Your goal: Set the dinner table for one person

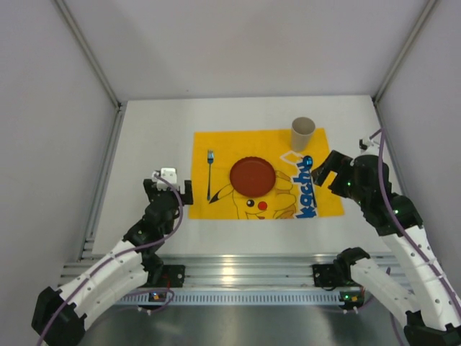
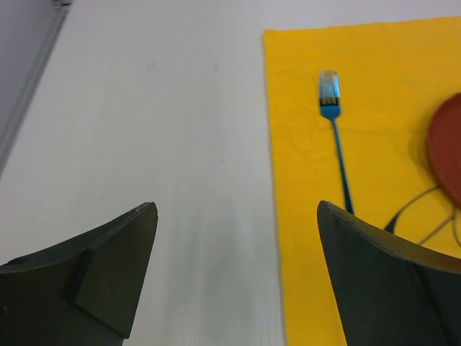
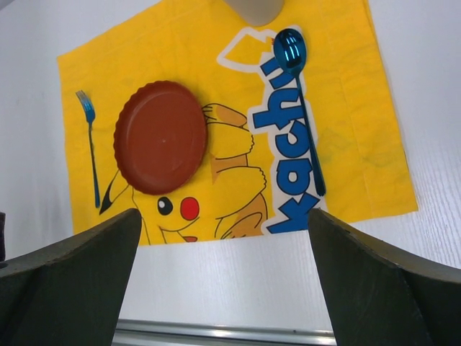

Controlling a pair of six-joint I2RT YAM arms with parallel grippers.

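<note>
Evidently left gripper (image 2: 236, 216) and right gripper (image 3: 223, 223) gape empty; swung low, the right could knock the glossy blue spoon (image 3: 299, 108) askew.

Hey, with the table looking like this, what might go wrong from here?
1. The open right fingers hang near the spoon and cup; a careless swing could tip the cup or skew the spoon.
2. One of the open left fingers shows over the mat edge by the fork handle; if low, it might snag the cloth and shift everything on it.
</note>
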